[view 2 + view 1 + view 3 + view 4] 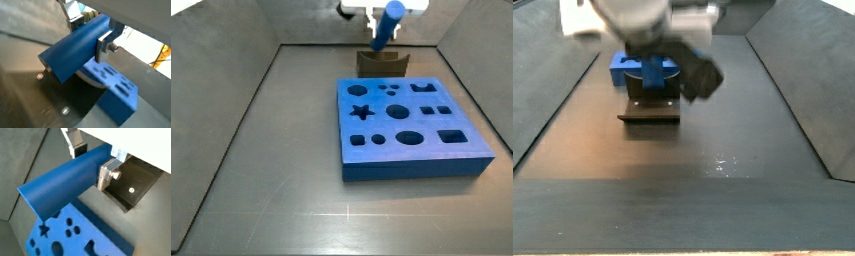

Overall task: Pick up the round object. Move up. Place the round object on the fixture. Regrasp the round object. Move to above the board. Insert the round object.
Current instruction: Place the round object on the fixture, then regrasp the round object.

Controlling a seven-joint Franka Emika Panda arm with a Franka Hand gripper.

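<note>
The gripper (pixel 93 159) is clamped on the round object (pixel 63 185), its silver fingers (pixel 107 172) pressing both sides of the blue peg. In a side view the peg (pixel 385 27) hangs tilted above the fixture (pixel 381 64), which stands just behind the board (pixel 412 125)

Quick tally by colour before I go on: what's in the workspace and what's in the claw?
Blue: 2, the round object clamped in the claw above the fixture, and the board on the floor.
Dark olive-brown: 1, the fixture behind the board in a side view.
Total: 3 things.
</note>
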